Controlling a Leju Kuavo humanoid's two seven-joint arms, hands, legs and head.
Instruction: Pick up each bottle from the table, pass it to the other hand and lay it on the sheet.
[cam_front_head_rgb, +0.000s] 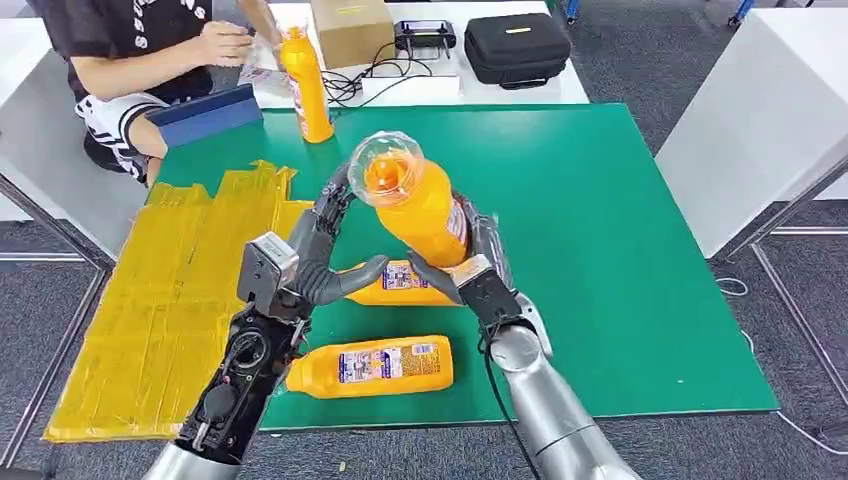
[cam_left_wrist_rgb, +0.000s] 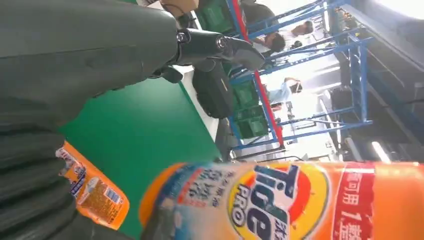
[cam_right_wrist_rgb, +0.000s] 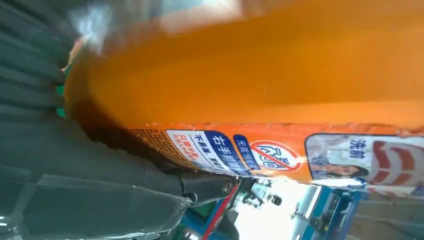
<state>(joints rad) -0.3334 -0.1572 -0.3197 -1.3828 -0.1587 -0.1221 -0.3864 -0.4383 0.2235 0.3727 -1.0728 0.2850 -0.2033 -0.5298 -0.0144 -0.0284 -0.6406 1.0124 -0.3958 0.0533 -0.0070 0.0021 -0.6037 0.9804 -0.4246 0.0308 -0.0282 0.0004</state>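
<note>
Above a green mat-covered table (cam_front_head_rgb: 620, 250), the robot's right hand (cam_front_head_rgb: 480, 262) clamps the base of an orange plastic detergent bottle with a clear cap (cam_front_head_rgb: 415, 200), raised and tilted. The left hand (cam_front_head_rgb: 320, 255) spreads its fingers beside the neck, seemingly not yet gripping. Two more orange bottles lie on the mat (cam_front_head_rgb: 375, 366) (cam_front_head_rgb: 398, 285), another stands upright (cam_front_head_rgb: 306, 85) near a seated person (cam_front_head_rgb: 150, 50). A crinkled yellow sheet (cam_front_head_rgb: 170, 300) lies alongside.

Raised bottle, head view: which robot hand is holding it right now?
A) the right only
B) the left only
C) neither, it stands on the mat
A: the right robot hand grips the raised bottle by its lower body, while the left robot hand is open beside it, fingers near the cap, not closed on it.
</note>
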